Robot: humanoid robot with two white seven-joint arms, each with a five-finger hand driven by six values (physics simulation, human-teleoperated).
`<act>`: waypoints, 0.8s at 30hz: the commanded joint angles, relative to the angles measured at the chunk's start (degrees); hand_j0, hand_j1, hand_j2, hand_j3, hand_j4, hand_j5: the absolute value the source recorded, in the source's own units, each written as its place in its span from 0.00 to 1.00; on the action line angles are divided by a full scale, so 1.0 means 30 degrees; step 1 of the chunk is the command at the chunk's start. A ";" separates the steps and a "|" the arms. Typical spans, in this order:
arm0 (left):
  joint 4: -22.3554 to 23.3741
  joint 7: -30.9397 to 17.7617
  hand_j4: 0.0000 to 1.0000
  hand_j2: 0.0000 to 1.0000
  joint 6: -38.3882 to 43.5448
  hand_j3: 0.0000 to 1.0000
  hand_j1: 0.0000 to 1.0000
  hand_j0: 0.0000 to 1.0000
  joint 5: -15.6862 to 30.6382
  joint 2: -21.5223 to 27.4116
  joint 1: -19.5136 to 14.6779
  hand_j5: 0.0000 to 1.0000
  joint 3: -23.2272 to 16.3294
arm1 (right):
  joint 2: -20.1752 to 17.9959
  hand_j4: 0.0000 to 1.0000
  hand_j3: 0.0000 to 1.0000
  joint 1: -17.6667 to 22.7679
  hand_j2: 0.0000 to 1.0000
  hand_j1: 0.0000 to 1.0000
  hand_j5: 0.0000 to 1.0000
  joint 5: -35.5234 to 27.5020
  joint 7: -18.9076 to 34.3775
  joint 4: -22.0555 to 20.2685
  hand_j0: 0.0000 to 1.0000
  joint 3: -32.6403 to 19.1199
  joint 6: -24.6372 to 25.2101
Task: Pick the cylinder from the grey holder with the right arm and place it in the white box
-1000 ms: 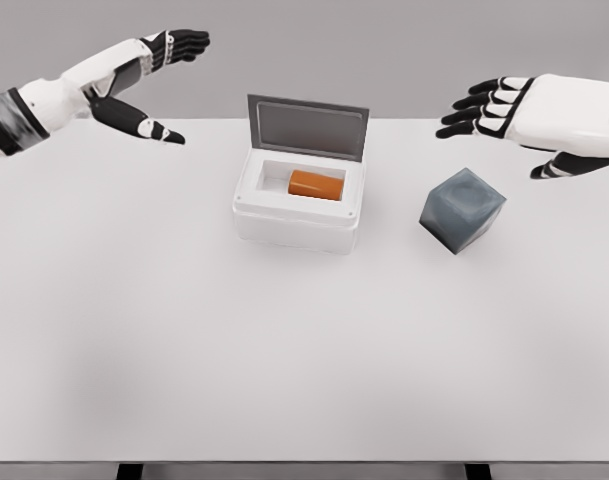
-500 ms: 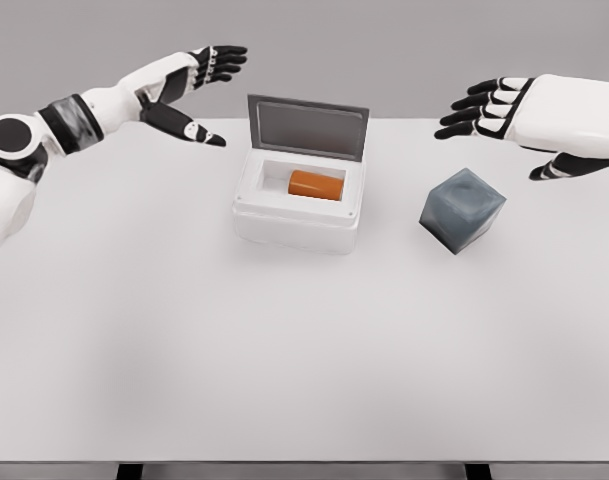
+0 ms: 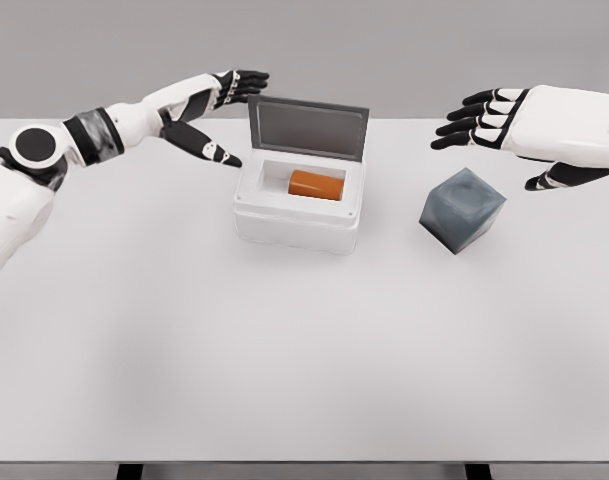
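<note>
The near part of the white table (image 3: 284,370) carries nothing that could get in the way, so any trouble lies further back.

In the middle distance sits the white box (image 3: 298,205), its grey lid (image 3: 307,127) standing upright at the far side. Inside it the orange cylinder (image 3: 315,184) lies on its side, so the placing looks finished. To the right, well apart from the box, the grey holder (image 3: 462,210) stands tilted on the table, and no cylinder shows in it.

Further back, the left hand (image 3: 209,115) reaches in from the left, fingers spread and holding nothing, its fingertips near the lid's left edge and its thumb close to the box's far left corner. The chief risk, as I judge it, is here: a push too far right could shove the box or knock the lid down onto the cylinder.

The right hand (image 3: 504,120) hovers beyond and above the holder, fingers extended, empty. If it drops, it could topple the tilted holder.
</note>
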 commanded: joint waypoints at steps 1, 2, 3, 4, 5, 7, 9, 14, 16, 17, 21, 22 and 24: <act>-0.0066 -0.0001 1.00 1.00 -0.0018 1.00 1.00 1.00 0.0109 0.0022 0.0000 1.00 -0.0111 | -0.0049 1.00 1.00 -0.0029 1.00 1.00 1.00 -0.0316 -0.0010 -0.0009 1.00 -0.0024 0.0054; -0.0183 -0.0001 1.00 1.00 -0.0047 1.00 1.00 1.00 0.0109 0.0051 0.0000 1.00 -0.0111 | -0.0049 1.00 1.00 -0.0029 1.00 1.00 1.00 -0.0346 -0.0010 -0.0009 1.00 -0.0024 0.0054; -0.0300 -0.0001 1.00 1.00 -0.0047 1.00 1.00 1.00 0.0109 0.0139 0.0000 1.00 -0.0111 | 0.0010 1.00 1.00 0.0029 1.00 1.00 1.00 -0.0375 -0.0010 -0.0009 1.00 0.0034 0.0025; -0.0447 -0.0001 1.00 1.00 -0.0047 1.00 1.00 1.00 0.0139 0.0226 0.0029 1.00 -0.0111 | 0.0127 1.00 1.00 0.0146 1.00 1.00 1.00 -0.0375 -0.0010 -0.0009 1.00 0.0035 0.0054; -0.0681 -0.0001 1.00 1.00 -0.0047 1.00 1.00 1.00 0.0168 0.0285 0.0030 1.00 -0.0082 | 0.0156 1.00 1.00 0.0146 1.00 1.00 1.00 -0.0375 -0.0010 -0.0009 1.00 0.0035 0.0054; -0.1267 -0.0001 1.00 1.00 -0.0047 1.00 1.00 1.00 0.0226 0.0461 0.0088 1.00 -0.0053 | 0.0156 1.00 1.00 0.0117 1.00 1.00 1.00 -0.0375 -0.0010 -0.0009 1.00 0.0005 0.0054; -0.1736 -0.0001 1.00 1.00 -0.0047 1.00 1.00 1.00 0.0285 0.0753 0.0147 1.00 -0.0053 | 0.0156 1.00 1.00 0.0088 1.00 1.00 1.00 -0.0375 -0.0010 -0.0009 1.00 0.0005 0.0054; -0.2029 -0.0001 1.00 1.00 -0.0604 1.00 1.00 1.00 0.0344 0.0842 0.0176 1.00 -0.0053 | -0.0136 1.00 1.00 0.0088 1.00 1.00 1.00 -0.0375 -0.0010 -0.0009 1.00 0.0035 0.0054; -0.2029 -0.0001 1.00 1.00 -0.0633 1.00 1.00 1.00 0.0431 0.1222 0.0117 1.00 0.0006 | -0.0459 1.00 1.00 0.0088 1.00 1.00 1.00 -0.0375 -0.0010 -0.0009 1.00 0.0005 0.0025; -0.2204 -0.0001 1.00 1.00 -0.0633 1.00 1.00 1.00 0.0577 0.1632 0.0088 1.00 0.0093 | -0.0430 1.00 1.00 0.0088 1.00 1.00 1.00 -0.0375 -0.0010 -0.0009 1.00 0.0005 0.0054; -0.4254 -0.0001 1.00 1.00 -0.0604 1.00 1.00 1.00 0.2013 0.3975 0.0176 1.00 0.0035 | -0.0430 1.00 1.00 0.0059 1.00 1.00 1.00 -0.0404 -0.0010 -0.0009 1.00 -0.0024 0.0054; -0.4927 -0.0001 1.00 1.00 -0.0633 1.00 1.00 1.00 0.2364 0.4736 0.0234 1.00 0.0035 | -0.0459 1.00 1.00 0.0059 1.00 1.00 1.00 -0.0404 -0.0010 -0.0009 1.00 -0.0024 0.0054; -0.7709 -0.0001 1.00 1.00 -0.0721 1.00 1.00 1.00 0.2541 0.6932 0.0789 1.00 -0.0024 | -0.0576 1.00 1.00 0.0059 1.00 1.00 1.00 -0.0404 -0.0010 -0.0009 1.00 -0.0024 0.0054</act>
